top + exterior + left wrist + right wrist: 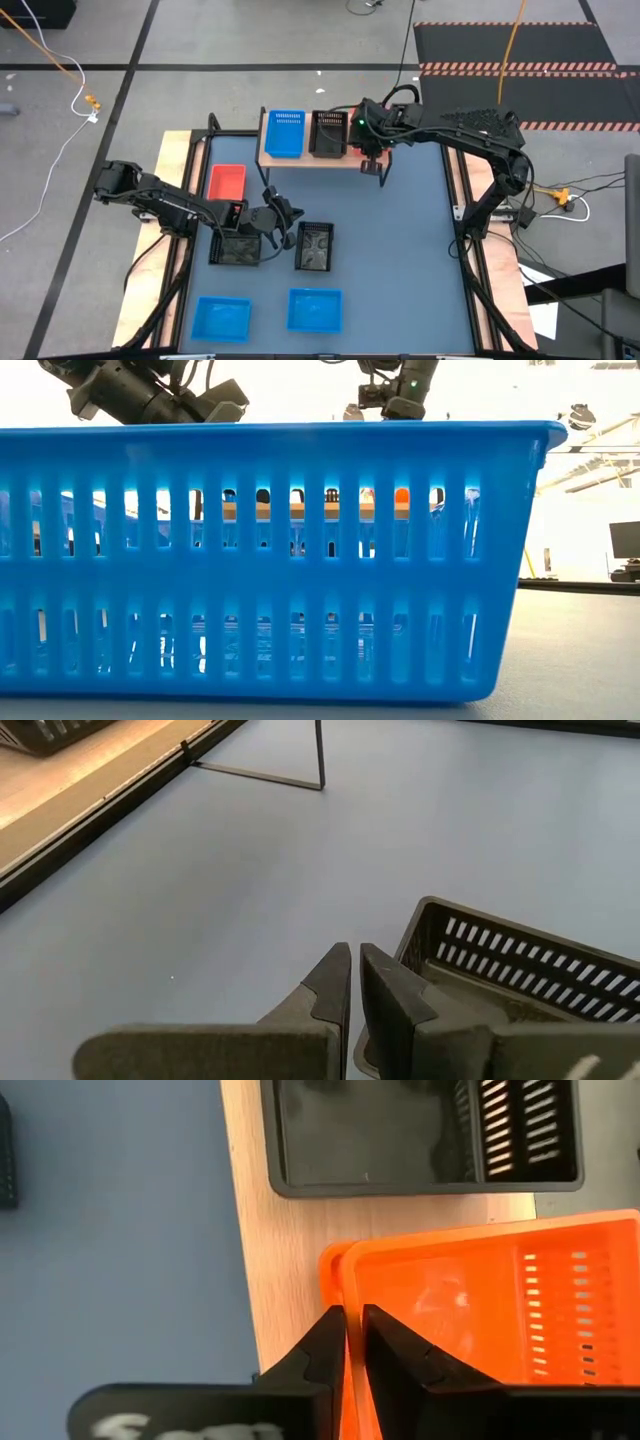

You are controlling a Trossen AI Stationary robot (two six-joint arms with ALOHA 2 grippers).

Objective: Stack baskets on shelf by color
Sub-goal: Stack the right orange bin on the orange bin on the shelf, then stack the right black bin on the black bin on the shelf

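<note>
A light-wood shelf stands at the table's far side. On it sit a blue basket and a black basket. My right gripper hangs over the shelf's right end, shut on a red basket next to the black one. Another red basket, two black baskets and two blue baskets rest on the table. My left gripper is shut above the table, close beside the corner of a black basket. My right gripper pinches the red basket's wall on the table's near side, close to the corner next to the black basket. One finger is inside the basket and one outside. The fingers slant down from above. Whether the basket's bottom rests on the shelf, I cannot tell.
The low view is filled by the perforated wall of a blue basket. The shelf's thin black legs stand on the table. Bare blue-grey tabletop spreads over the right half.
</note>
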